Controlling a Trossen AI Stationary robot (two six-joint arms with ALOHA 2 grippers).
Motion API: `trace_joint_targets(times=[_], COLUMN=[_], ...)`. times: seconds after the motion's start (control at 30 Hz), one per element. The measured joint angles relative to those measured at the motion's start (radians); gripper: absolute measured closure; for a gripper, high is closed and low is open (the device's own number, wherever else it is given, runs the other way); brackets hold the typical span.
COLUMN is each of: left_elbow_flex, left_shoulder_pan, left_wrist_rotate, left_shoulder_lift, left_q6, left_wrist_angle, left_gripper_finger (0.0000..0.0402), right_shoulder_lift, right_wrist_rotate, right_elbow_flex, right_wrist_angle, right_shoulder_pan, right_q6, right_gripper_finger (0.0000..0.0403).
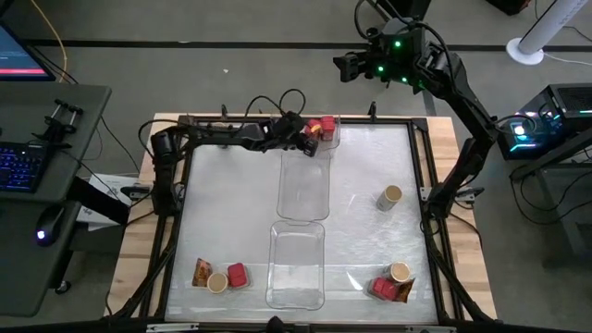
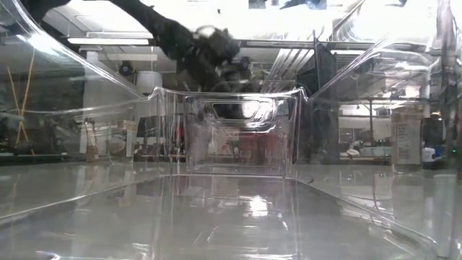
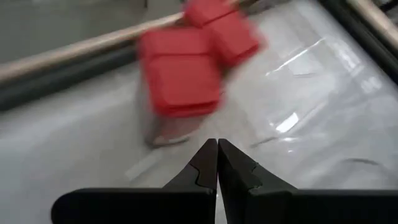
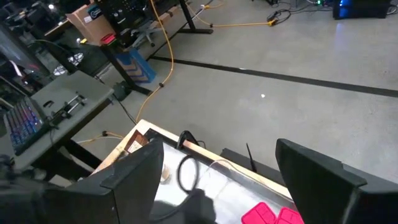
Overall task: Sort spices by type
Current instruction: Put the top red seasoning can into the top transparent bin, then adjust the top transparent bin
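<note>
My left gripper [image 1: 308, 139] is shut and hangs near the table's far edge, just short of two red boxy containers [image 1: 323, 126] that sit side by side. In the left wrist view its fingertips [image 3: 217, 163] are closed together, with the red containers [image 3: 181, 76] ahead and apart from them. My right gripper [image 4: 217, 186] is open and raised high beyond the far edge [image 1: 356, 65]. One round jar [image 1: 389, 197] stands alone at the right. A packet [image 1: 202, 273], jar [image 1: 217, 283] and red container [image 1: 237, 275] sit near-left. A jar [image 1: 400, 272], red container [image 1: 381, 288] and packet [image 1: 403, 292] sit near-right.
Two clear plastic trays lie end to end down the table's middle, one farther [image 1: 303, 185] and one nearer [image 1: 296, 268]. The low view looks through the near tray's wall [image 2: 238, 130]. A raised frame [image 1: 424, 185] borders the table.
</note>
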Motion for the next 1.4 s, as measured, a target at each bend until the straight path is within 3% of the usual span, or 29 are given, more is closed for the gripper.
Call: trace_joint_targets(times=[0.23,0.77,1.1,1.27,1.4], left_elbow_flex=[0.004,0.003,0.003,0.000,0.004], left_shoulder_pan=[0.046,0.045,0.043,0.041,0.042], left_wrist_rotate=[0.110,0.049,0.081,0.169,0.060], left_shoulder_lift=[0.060,0.075,0.079,0.049,-0.039], left_q6=[-0.033,0.012,0.019,-0.006,0.030], left_wrist_angle=[0.060,0.175,0.296,0.229,0.119], left_gripper_finger=[0.0401,0.0401,0.0401,0.0401,0.0401], right_shoulder_lift=[0.000,0.027,0.027,0.027,0.027], right_wrist_rotate=[0.001,0.006,0.006,0.006,0.006], right_elbow_flex=[-0.004,-0.004,-0.004,-0.004,-0.004], right_wrist_angle=[0.000,-0.006,-0.002,0.000,-0.003], right_shoulder_pan=[0.004,0.033,0.046,0.051,0.053], right_q6=[0.017,0.036,0.040,0.040,0.040], right_gripper_finger=[0.0096,0.0096,0.0096,0.0096,0.0096])
